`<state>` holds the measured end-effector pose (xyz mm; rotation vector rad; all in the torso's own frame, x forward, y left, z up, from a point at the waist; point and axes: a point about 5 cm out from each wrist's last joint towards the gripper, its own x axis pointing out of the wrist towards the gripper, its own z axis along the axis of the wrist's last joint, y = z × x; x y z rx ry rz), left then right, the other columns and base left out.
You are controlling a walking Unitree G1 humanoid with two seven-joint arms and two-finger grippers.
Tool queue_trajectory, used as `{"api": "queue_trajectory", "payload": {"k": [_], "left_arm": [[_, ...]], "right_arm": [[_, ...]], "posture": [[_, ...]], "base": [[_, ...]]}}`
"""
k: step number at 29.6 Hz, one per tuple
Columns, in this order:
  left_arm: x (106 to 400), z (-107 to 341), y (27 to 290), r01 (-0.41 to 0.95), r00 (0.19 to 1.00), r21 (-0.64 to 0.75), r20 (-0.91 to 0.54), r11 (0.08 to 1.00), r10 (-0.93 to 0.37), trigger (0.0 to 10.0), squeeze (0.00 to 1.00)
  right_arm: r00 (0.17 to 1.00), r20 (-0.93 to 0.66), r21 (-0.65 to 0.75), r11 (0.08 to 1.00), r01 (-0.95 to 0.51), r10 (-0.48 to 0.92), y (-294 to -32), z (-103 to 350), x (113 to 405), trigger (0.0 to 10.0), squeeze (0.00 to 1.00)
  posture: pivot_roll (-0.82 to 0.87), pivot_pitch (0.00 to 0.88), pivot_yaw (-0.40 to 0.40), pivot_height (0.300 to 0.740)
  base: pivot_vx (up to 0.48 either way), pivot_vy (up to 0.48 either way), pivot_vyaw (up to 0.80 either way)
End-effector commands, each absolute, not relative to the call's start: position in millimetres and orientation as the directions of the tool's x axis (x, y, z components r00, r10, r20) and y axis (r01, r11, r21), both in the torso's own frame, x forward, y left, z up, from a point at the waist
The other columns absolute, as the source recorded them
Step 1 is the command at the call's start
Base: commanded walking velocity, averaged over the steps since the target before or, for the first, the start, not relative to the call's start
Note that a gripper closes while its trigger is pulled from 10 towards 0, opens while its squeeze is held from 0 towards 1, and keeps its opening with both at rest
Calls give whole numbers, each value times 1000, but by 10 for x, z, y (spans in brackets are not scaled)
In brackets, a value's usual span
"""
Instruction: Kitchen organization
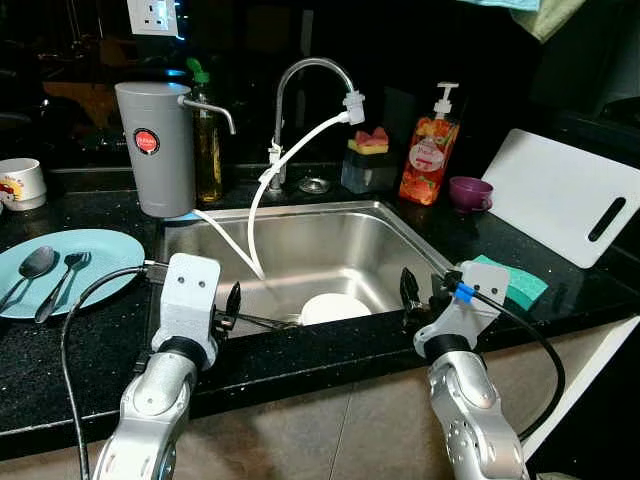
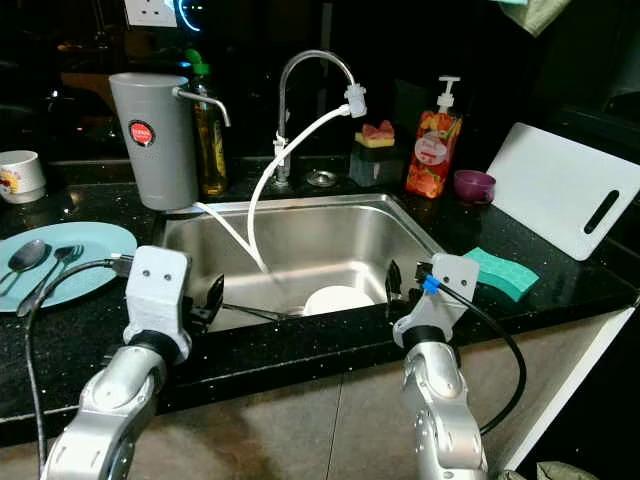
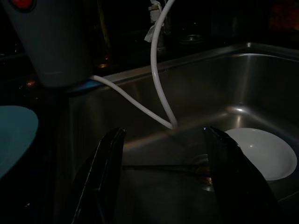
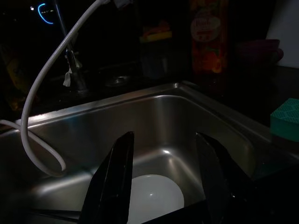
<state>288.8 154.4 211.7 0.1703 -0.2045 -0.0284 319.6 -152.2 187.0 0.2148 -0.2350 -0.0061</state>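
Observation:
A white plate point(image 1: 335, 307) lies at the bottom of the steel sink point(image 1: 390, 225), with a thin metal utensil point(image 1: 265, 320) beside it on the left. My left gripper point(image 1: 228, 312) hangs open over the sink's near left edge, its fingers point(image 3: 105, 177) pointing toward the utensil and the plate point(image 3: 264, 151). My right gripper point(image 1: 420, 297) is open at the near right edge, looking down on the plate point(image 4: 152, 196). Neither holds anything. A teal plate point(image 1: 100, 250) with a spoon point(image 1: 35, 265) and a fork point(image 1: 65, 275) sits on the left counter.
A white hose point(image 1: 290, 160) runs from the faucet point(image 1: 310, 70) into the sink. A grey water filter point(image 1: 155, 145), oil bottle point(image 1: 207, 140) and mug point(image 1: 20, 183) stand at the back left. Soap bottle point(image 1: 428, 150), purple cup point(image 1: 468, 192), white cutting board point(image 1: 565, 195) and green sponge point(image 1: 520, 285) are on the right.

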Motion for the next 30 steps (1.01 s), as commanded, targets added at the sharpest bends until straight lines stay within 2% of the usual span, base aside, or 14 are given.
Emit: {"api": "queue_trajectory", "payload": {"k": [1, 30], "left_arm": [[2918, 2120, 1527, 26, 978, 178, 200, 984, -62, 10000, 0], [2890, 2134, 1553, 2, 977, 165, 208, 986, -37, 10000, 0]], "right_arm": [[971, 235, 212, 977, -8, -43, -1539, 1876, 3189, 10000, 0], [970, 243, 215, 976, -27, -27, -1509, 1930, 3203, 10000, 0]], "posture": [[162, 21, -86, 740], [174, 34, -102, 740]], "base": [[0, 0, 0], [0, 0, 0]]}}
